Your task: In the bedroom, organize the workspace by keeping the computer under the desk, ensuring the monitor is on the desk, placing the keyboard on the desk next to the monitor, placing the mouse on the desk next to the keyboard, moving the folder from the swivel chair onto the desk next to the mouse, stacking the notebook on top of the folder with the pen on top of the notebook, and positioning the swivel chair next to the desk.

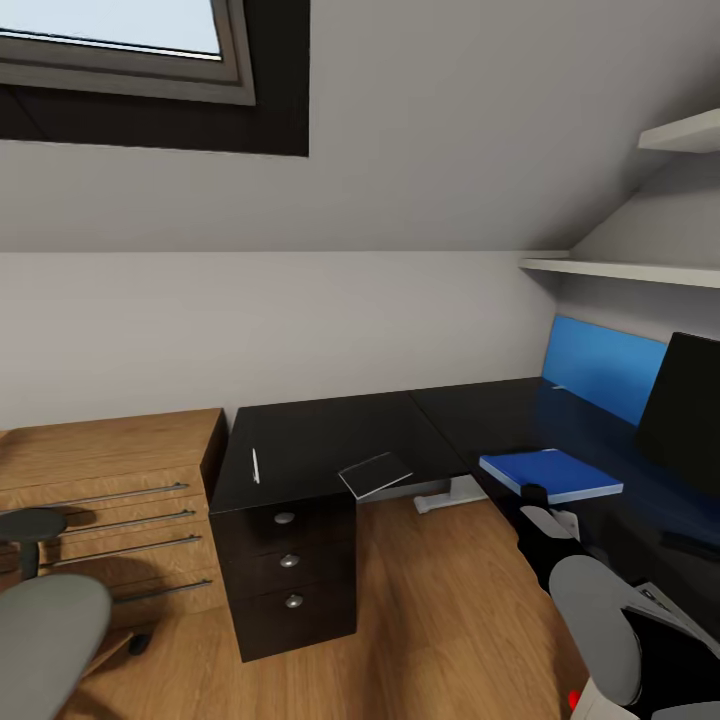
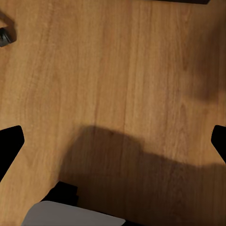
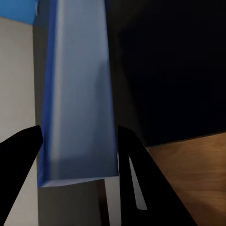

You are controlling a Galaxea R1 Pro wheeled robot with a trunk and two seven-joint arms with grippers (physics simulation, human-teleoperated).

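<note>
At the lower right of the head view the right gripper (image 1: 538, 497) is closed on the near edge of the blue folder (image 1: 551, 474), which the right wrist view shows between its two fingers (image 3: 136, 179). The left gripper (image 2: 113, 141) stands wide open over the wooden floor (image 2: 122, 70). Farther back, at mid-frame, the dark desk (image 1: 330, 440) carries the notebook (image 1: 375, 473) and the pen (image 1: 255, 465), with the monitor (image 1: 685, 410) at the right edge.
</note>
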